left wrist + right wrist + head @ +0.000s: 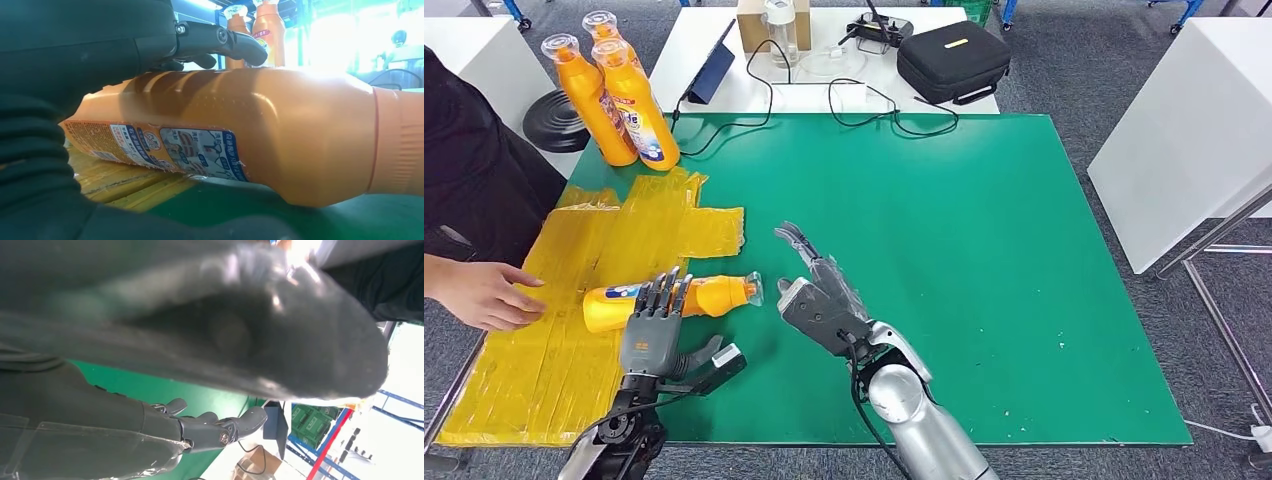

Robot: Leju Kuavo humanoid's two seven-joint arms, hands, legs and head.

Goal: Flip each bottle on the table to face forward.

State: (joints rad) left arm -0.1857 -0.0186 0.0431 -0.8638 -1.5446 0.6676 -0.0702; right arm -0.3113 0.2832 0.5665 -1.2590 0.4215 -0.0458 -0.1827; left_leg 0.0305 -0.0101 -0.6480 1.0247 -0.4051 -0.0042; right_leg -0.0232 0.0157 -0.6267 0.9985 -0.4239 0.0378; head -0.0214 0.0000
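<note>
On the green worktop point(984, 260), a bottle point(694, 297) lies on its side at the yellow sheet's point(574, 300) edge, left hand point(652, 335) fingers resting over it, right hand point(819, 295) beside its cap, fingers spread, holding nothing.

Bare green mat point(984, 260) lay open to the right of the right hand point(819, 290), wide enough to pass freely. On the left, the lying orange bottle point(674, 298) sat under the left hand point(656, 325), a person's hand point(484, 293) close beside it on the yellow sheet point(614, 240). Three upright orange bottles point(619, 95) blocked the far left corner; cables point(864, 105) crossed the far edge.
</note>
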